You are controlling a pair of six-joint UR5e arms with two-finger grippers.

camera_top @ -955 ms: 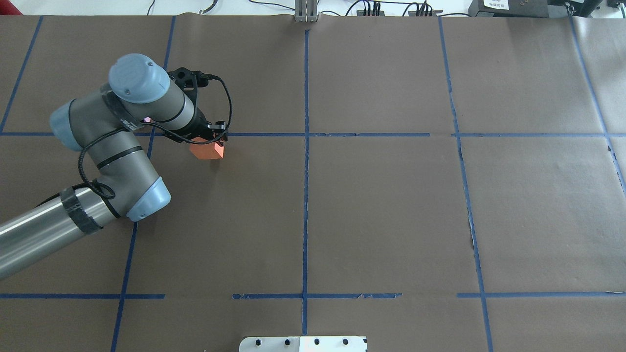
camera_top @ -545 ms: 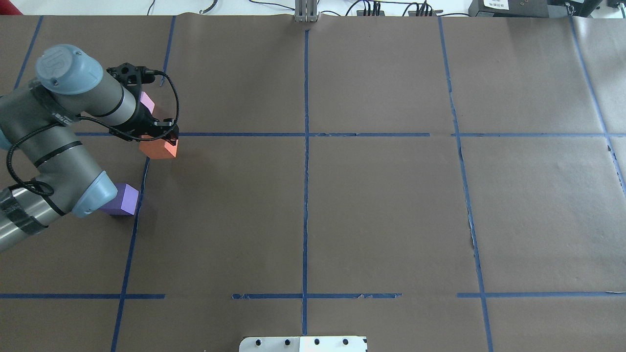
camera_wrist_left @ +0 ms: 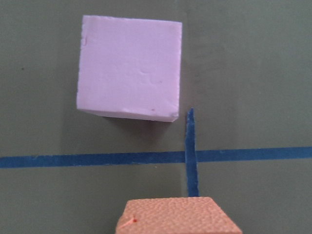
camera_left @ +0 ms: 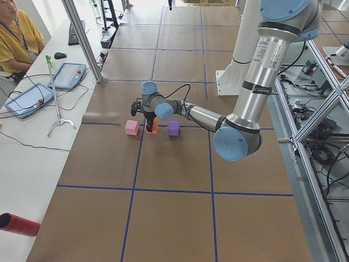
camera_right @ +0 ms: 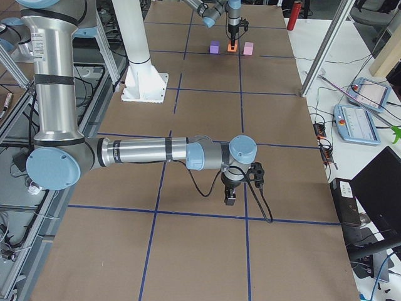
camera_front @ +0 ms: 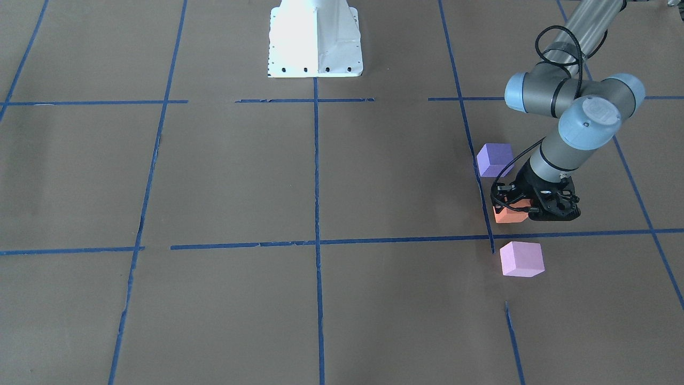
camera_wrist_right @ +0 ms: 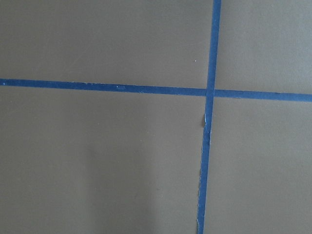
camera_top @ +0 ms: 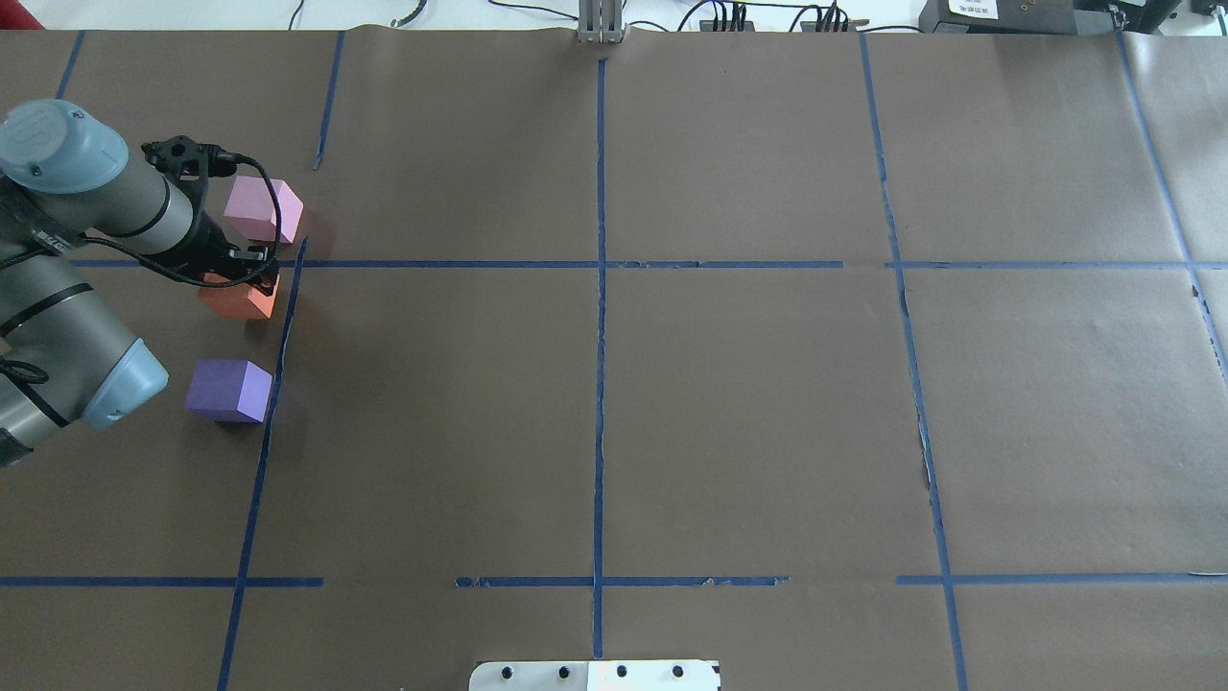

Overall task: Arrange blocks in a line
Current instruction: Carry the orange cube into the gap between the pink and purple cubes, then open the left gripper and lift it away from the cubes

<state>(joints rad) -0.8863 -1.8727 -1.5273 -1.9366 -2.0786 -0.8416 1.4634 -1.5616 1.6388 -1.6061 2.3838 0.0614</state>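
My left gripper (camera_top: pixel 242 284) is shut on the orange block (camera_top: pixel 237 299) and holds it low over the table; I cannot tell if it touches the paper. The orange block sits between the pale pink block (camera_top: pixel 262 210) beyond it and the violet-purple block (camera_top: pixel 228 391) nearer the robot. The front view shows the same: the gripper (camera_front: pixel 526 207), orange block (camera_front: pixel 508 215), purple block (camera_front: pixel 494 159) and pink block (camera_front: pixel 521 259). The left wrist view shows the pink block (camera_wrist_left: pixel 129 73) ahead and the orange block's top (camera_wrist_left: pixel 178 218). My right gripper (camera_right: pixel 230 199) shows only in the exterior right view; it is open.
Brown paper with a grid of blue tape lines (camera_top: pixel 600 264) covers the table. The robot's white base plate (camera_front: pixel 315 37) stands at the middle of the near edge. An operator (camera_left: pixel 16 33) sits beyond the far side.
My left arm has carried the orange block to the left, past a blue tape line. The pink and purple blocks, partly hidden by the arm before, now show on either side of it.
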